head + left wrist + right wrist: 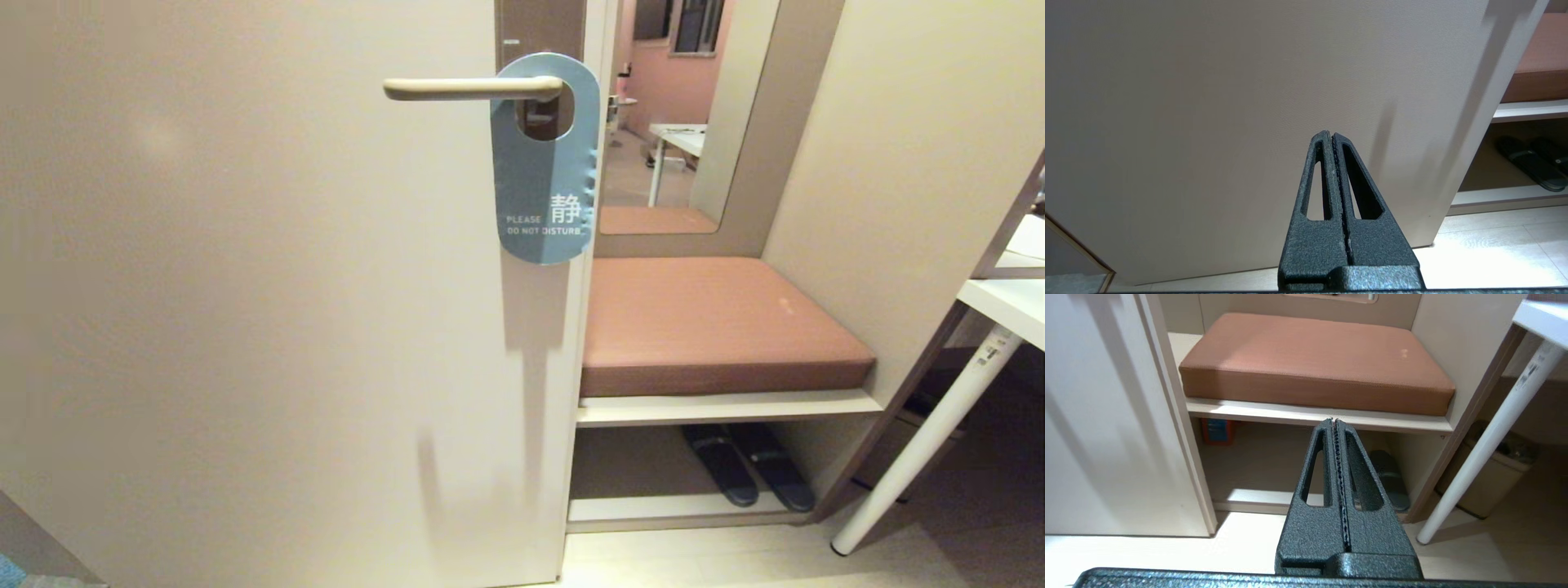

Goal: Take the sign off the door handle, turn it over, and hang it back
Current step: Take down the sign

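While the sign (545, 163) hangs blue face out on the door handle (473, 87), the left gripper (1332, 134) and right gripper (1334, 421) sit low, jaws pressed together, empty.

In the head view's upper centre, the slim cream lever door handle (473, 87) juts leftward off the flat beige door (245, 327), open air beneath it. The blue oblong card sign (543, 163) hangs over its pivot end, crowding the door's right edge.
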### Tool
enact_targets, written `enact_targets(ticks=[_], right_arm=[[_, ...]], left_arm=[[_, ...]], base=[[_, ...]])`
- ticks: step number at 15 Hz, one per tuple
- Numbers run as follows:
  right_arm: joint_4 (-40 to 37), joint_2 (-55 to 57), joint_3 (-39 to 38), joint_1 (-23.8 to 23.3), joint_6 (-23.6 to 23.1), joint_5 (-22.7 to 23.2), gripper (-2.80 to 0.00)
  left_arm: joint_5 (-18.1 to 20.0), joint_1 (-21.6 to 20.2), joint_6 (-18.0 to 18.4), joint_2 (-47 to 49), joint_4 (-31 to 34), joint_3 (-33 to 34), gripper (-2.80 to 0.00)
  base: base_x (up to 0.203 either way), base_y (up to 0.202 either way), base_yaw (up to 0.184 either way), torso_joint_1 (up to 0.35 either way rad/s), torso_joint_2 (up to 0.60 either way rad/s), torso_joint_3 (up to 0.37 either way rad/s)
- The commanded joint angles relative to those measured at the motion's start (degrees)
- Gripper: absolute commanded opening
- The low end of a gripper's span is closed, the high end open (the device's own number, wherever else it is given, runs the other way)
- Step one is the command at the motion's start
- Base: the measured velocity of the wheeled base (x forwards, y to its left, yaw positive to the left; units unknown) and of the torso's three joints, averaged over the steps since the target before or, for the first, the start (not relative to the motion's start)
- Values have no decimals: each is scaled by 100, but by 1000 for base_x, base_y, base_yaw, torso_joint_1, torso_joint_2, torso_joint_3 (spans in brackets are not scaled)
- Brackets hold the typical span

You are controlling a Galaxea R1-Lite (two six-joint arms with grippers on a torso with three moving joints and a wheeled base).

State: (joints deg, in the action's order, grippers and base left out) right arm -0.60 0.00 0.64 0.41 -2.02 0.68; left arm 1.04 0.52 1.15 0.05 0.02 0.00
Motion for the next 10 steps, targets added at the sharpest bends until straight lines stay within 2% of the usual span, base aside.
enact_targets(ticks=[1, 5, 10], right_arm=[[-2, 9, 42, 2, -60, 19, -280], [-25, 565, 617, 3, -53, 650, -280], [5, 2311, 1986, 4, -15, 567, -280]], left_arm=[[2, 0, 0, 4, -2, 0, -280], [2, 0, 0, 4, -2, 0, -280], [2, 0, 0, 4, -2, 0, -280]], base=[[0, 0, 0, 0, 0, 0], [0, 0, 0, 0, 0, 0], [0, 0, 0, 0, 0, 0]])
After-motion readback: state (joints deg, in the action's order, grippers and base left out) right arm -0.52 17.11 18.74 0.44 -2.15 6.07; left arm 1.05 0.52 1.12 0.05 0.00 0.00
